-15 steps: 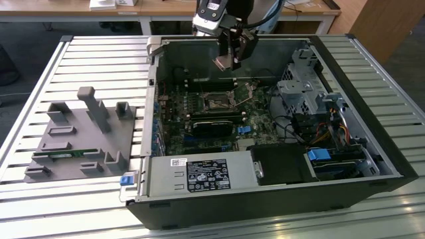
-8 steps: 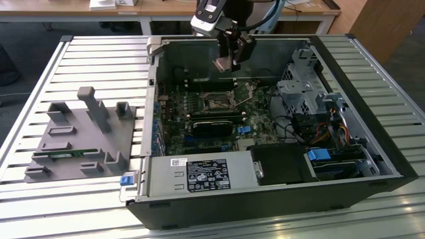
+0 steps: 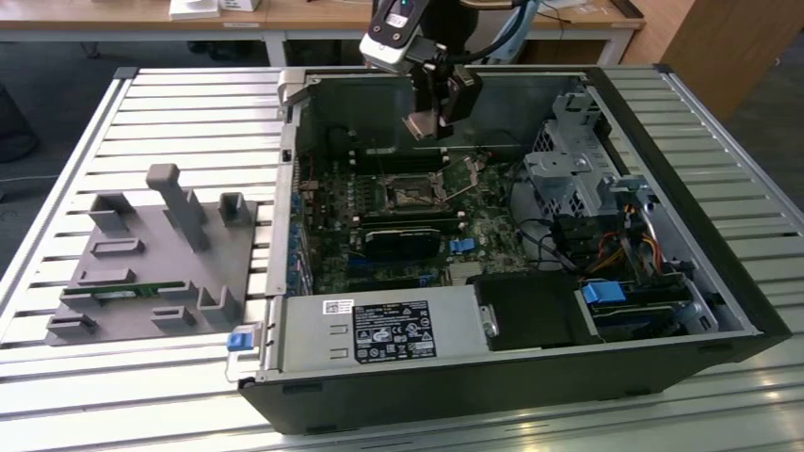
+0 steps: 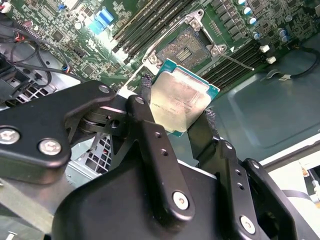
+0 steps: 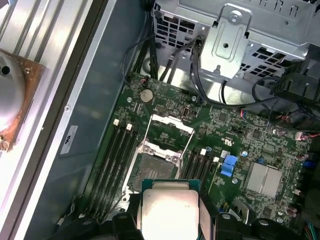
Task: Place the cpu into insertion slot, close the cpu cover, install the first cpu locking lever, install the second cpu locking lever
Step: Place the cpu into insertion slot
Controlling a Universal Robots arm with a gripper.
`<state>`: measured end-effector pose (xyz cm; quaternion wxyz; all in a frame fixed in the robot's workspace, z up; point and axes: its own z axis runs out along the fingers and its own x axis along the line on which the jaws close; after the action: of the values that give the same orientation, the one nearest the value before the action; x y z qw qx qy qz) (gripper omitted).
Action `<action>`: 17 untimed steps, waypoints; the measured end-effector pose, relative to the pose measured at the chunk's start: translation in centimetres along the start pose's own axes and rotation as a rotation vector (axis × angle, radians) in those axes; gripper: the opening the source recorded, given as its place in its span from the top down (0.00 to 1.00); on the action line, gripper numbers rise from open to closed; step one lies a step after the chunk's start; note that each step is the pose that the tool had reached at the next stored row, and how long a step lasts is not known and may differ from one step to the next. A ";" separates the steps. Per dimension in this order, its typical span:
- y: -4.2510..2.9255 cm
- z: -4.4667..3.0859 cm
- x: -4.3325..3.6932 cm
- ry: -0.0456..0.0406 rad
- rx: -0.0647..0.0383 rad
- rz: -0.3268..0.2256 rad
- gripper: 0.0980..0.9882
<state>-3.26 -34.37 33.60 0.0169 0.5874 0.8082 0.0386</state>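
My gripper [image 3: 427, 121] hangs inside the open computer case, above the back of the motherboard, shut on the cpu [image 3: 421, 124]. In both wrist views the cpu [image 4: 182, 97] [image 5: 167, 210] shows its pale silvery top and green edge, clamped by its sides between the black fingers [image 4: 207, 127]. The insertion slot [image 5: 150, 172] [image 4: 182, 47] lies bare on the green board just beyond the chip, and from outside it is the black socket [image 3: 411, 195] below the gripper. The cpu cover [image 5: 172, 122] stands swung open at the socket's right side, seen from outside. A thin metal lever [image 4: 235, 57] stands free beside the socket.
The black case [image 3: 703, 330] lies on a slatted metal table [image 3: 188, 122]. A long black block [image 3: 402, 240] sits near the socket, with a metal drive cage [image 3: 571, 179], cables and a power supply [image 3: 383, 331] around it. A grey fixture [image 3: 157, 254] stands at the exterior view's left.
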 end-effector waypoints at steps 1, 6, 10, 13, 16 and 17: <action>0.00 0.03 0.00 -0.0001 0.000 0.002 0.50; -0.01 0.14 0.00 -0.0006 0.000 0.007 0.50; -0.02 0.22 0.00 -0.0004 0.000 0.007 0.50; -0.03 0.25 -0.01 -0.0004 0.001 0.007 0.50; -0.03 0.31 0.00 -0.0002 0.001 0.007 0.50; -0.03 0.33 -0.01 -0.0002 0.001 0.007 0.50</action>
<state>-3.26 -34.37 33.27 0.0167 0.5904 0.8060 0.0384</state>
